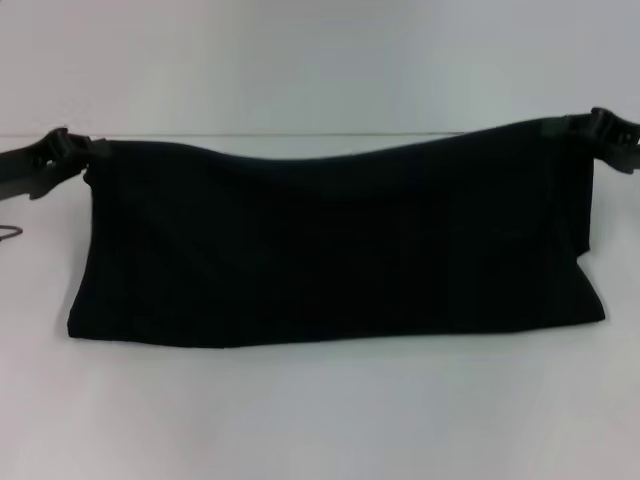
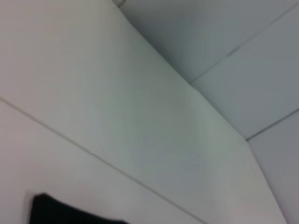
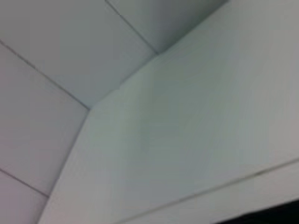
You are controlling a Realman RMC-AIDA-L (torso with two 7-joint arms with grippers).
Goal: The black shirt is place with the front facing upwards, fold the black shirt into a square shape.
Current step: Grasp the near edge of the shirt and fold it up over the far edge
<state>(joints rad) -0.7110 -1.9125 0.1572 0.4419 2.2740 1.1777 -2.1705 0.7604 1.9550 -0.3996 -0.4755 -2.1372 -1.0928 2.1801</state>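
A: Status? We see the plain black soft cloth shirt (image 1: 330,245) hanging between the left pincer (image 1: 72,152) and right pincer (image 1: 590,128), each pinching a top corner, lower edge on the white bench (image 1: 320,420).

B: Looks partly folded into a wide band, not yet square. We'd judge crosswise folds remain.

A white worktop (image 1: 320,410) fills the lower part of the head view, smooth and plain; it goes on behind a thin straight seam; at the picture's left edge shows a small dark curved thing (image 1: 8,232), thin like a wire, too small to identify; both wrist views show pale panelled surfaces (image 2: 154,116) crossed by thin seams.
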